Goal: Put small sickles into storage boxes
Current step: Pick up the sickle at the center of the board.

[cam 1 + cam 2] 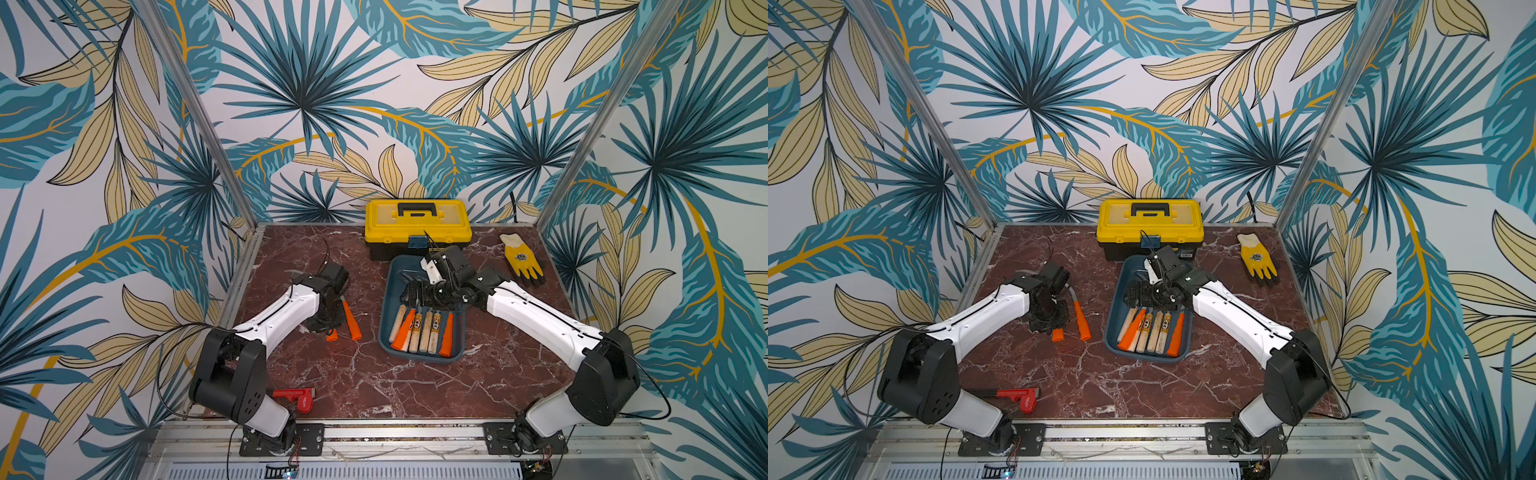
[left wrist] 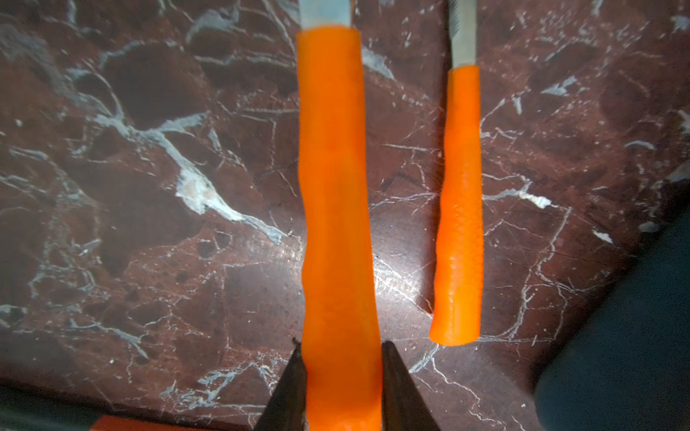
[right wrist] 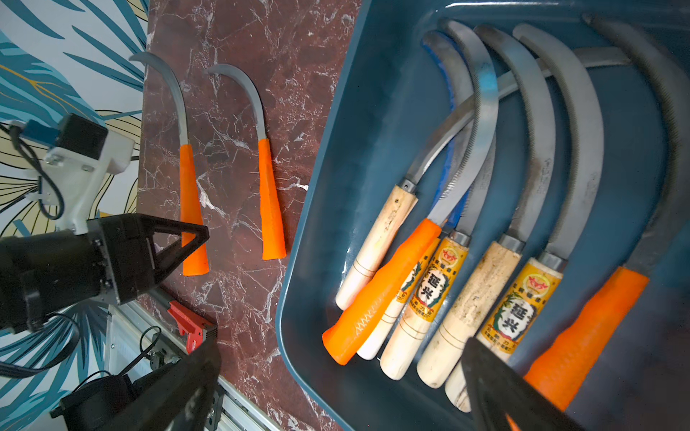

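Two orange-handled small sickles are side by side left of the storage box, one held above the marble and one lying on it. My left gripper (image 1: 328,328) (image 2: 341,347) is shut on the butt of the handle of one small sickle (image 2: 332,186) (image 3: 192,209). The other sickle (image 1: 351,320) (image 2: 461,205) lies free beside it. The dark teal storage box (image 1: 419,358) (image 3: 336,149) holds several sickles (image 1: 419,328) (image 3: 448,280), with wooden and orange handles. My right gripper (image 1: 411,291) (image 3: 339,345) hangs open over the box with nothing between its fingers.
A yellow-and-black toolbox (image 1: 417,224) stands right behind the box. A yellow glove (image 1: 521,259) lies at the back right. A red clamp-like tool (image 1: 297,397) lies at the front left by my left arm's base.
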